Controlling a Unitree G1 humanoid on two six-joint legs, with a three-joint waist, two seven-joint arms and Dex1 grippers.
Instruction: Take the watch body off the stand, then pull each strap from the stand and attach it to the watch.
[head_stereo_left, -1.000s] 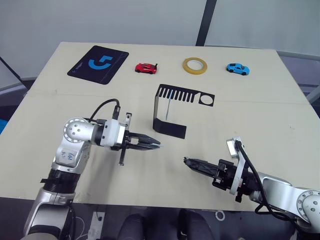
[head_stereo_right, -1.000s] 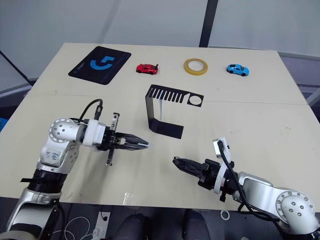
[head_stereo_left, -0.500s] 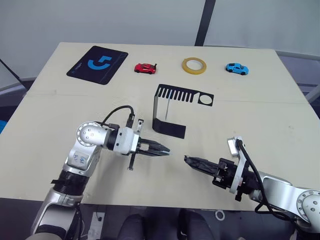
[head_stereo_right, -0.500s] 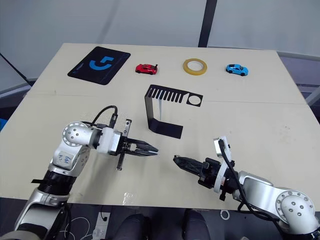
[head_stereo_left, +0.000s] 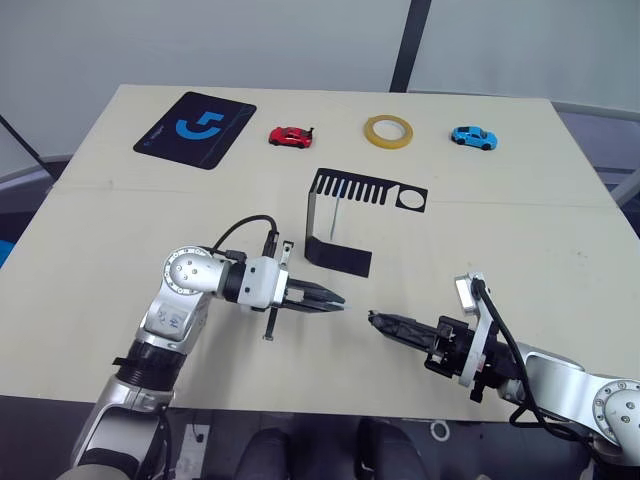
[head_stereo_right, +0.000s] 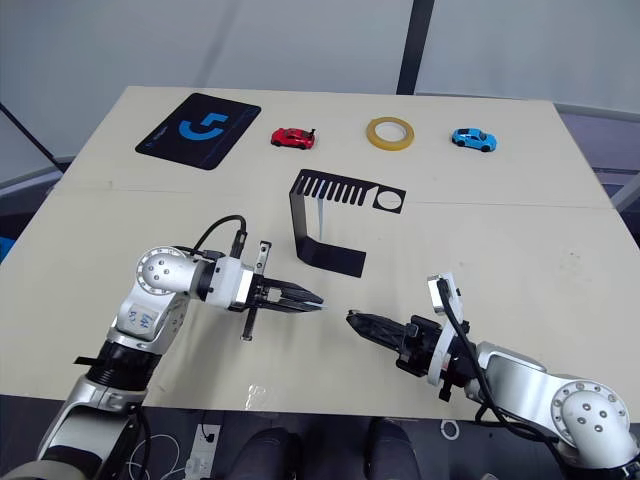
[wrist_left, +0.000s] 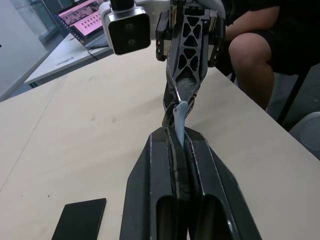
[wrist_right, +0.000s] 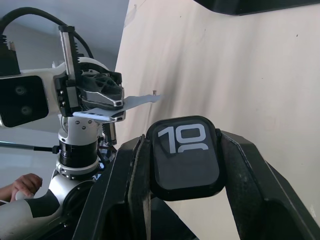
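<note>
- The table (head_stereo_left: 560, 180) is a wide, pale beige board with a matte surface. At its far edge lie a black mouse pad (head_stereo_left: 196, 129) with a blue logo, a red toy car (head_stereo_left: 291, 135), a yellow ring of tape (head_stereo_left: 389, 131) and a blue toy car (head_stereo_left: 474, 136).
- The stand (head_stereo_left: 345, 220) is thin black bent sheet metal near the middle of the table. One pale strap (head_stereo_left: 338, 212) hangs from its comb slots.
- Compared with one second ago, the left gripper (head_stereo_left: 336, 301) has moved a little toward the right one. I judge that the first strap is being brought to the watch for attaching.
- The left gripper is pressed together on the other strap (wrist_left: 180, 120), a thin, flexible, blue-grey strip whose end sticks out past the fingertips.
- The right gripper (head_stereo_left: 376, 322) pinches the watch body (wrist_right: 186, 156), a small, glossy black, rounded square with white digits. It has not moved, and a small gap remains between the two grippers.
</note>
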